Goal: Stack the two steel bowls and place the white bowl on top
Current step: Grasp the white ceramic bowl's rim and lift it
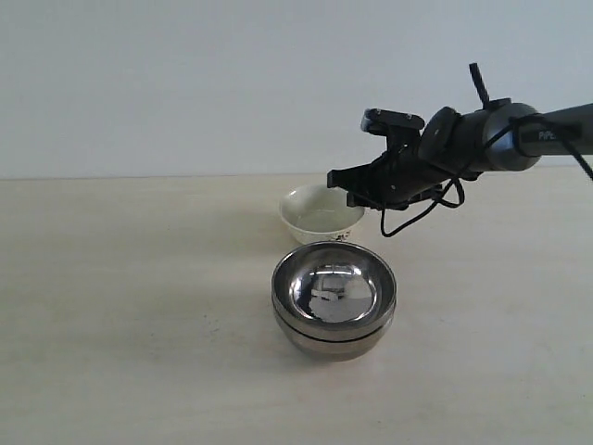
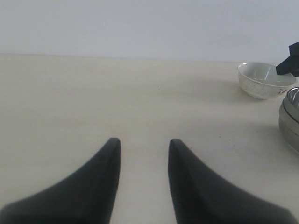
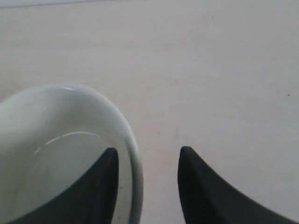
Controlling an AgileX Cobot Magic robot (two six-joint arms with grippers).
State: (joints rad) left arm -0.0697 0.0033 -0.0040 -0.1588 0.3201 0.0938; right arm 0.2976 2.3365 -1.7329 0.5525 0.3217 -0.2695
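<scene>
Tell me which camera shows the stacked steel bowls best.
The exterior view: the steel bowls sit nested and whole at centre. The left wrist view catches only a sliver of them, cut off by the frame. The right wrist view shows none of them, just the white bowl.

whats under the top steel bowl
The second steel bowl, nested beneath the top steel bowl; only its outer wall shows. Its inside and the spot it rests on are covered.
</scene>
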